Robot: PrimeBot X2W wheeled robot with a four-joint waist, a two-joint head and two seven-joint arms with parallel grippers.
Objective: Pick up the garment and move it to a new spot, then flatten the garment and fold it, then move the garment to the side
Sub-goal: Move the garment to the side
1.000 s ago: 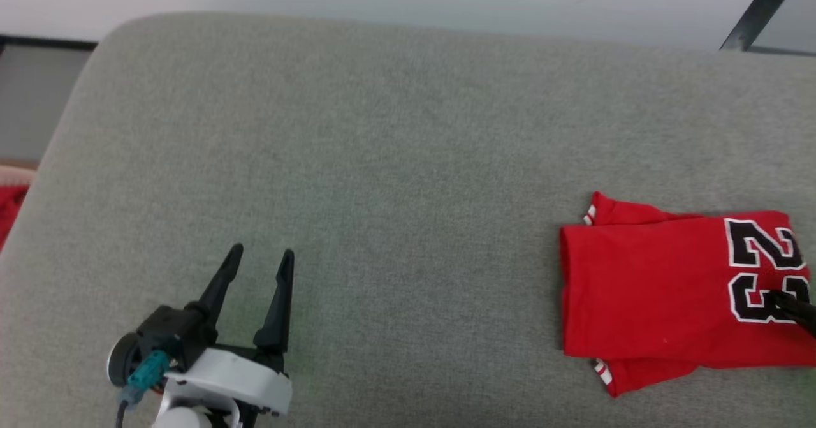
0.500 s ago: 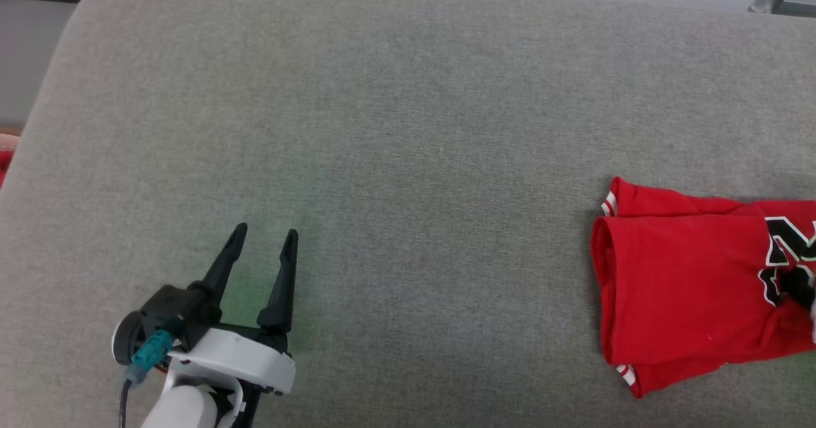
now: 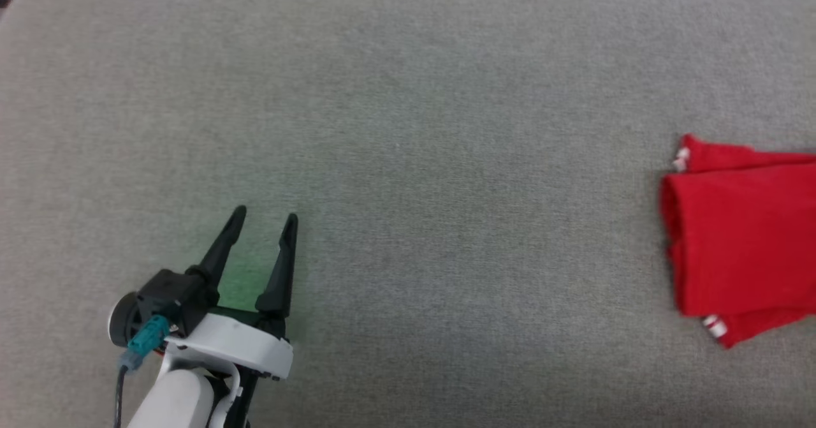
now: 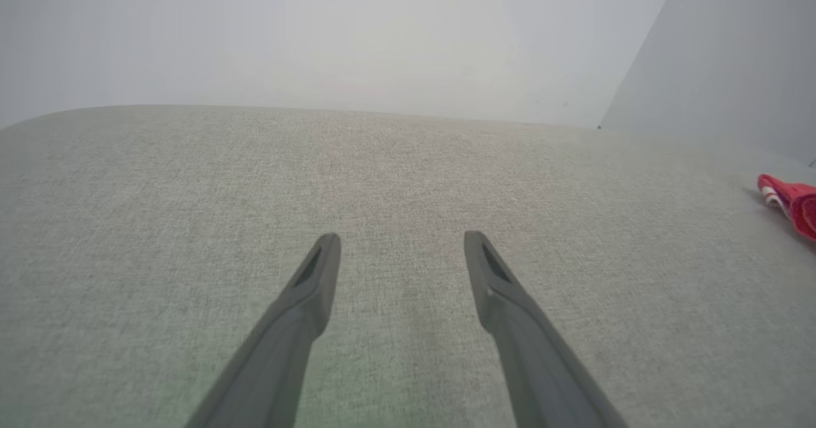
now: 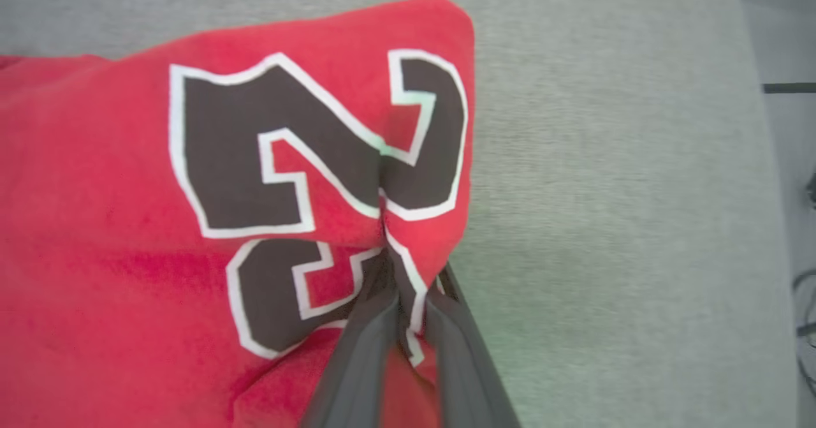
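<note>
Head view. A grey fabric surface [image 3: 408,128] spans the frame. The left gripper [image 3: 265,214] sits at the lower left on its white wrist housing. Its two dark fingers point up the frame and stand well apart, released, with nothing between them. The garment [image 3: 739,236], a folded red shirt, lies at the right edge of the frame at mid-height and is cut off by the border. Its striped trim [image 3: 714,326] shows red and white at the lower left corner, and again at the upper left corner. The garment and the left gripper are well apart.

Left wrist view. The left gripper [image 4: 401,240] rises from the bottom edge with its fingers spread over bare grey fabric surface [image 4: 191,192]. A pale wall [image 4: 319,32] fills the upper part of the frame. A small red corner of the garment [image 4: 790,201], with its striped band, lies at the right edge.

Right wrist view. The garment [image 5: 95,224] covers the left and centre of the frame. A black number 23 [image 5: 287,160] outlined in white lies across it. The right gripper [image 5: 414,275] rises from the bottom centre, clenched on a raised pinch of red cloth at the number's lower edge, and the fabric puckers toward the fingertips. Grey fabric surface [image 5: 605,160] occupies the right of the frame.
</note>
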